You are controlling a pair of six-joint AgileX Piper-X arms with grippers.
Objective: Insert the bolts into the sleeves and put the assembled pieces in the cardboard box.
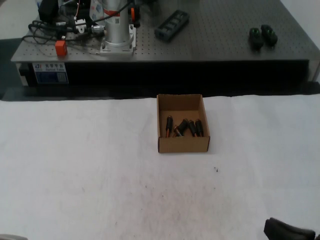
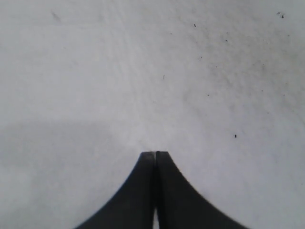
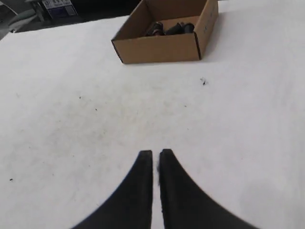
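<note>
An open cardboard box stands in the middle of the white bench cover, holding several dark assembled pieces with orange tips. The box also appears in the right wrist view, with the pieces inside. My right gripper hovers over bare cover well short of the box, shut with nothing in it. A dark part of an arm shows at the near right edge of the bench. My left gripper is shut and empty over plain white cover.
Behind the white cover lies a perforated metal table with a silver arm base, cables, an orange block, a dark tray and two black-and-green objects. A small dark speck lies near the box.
</note>
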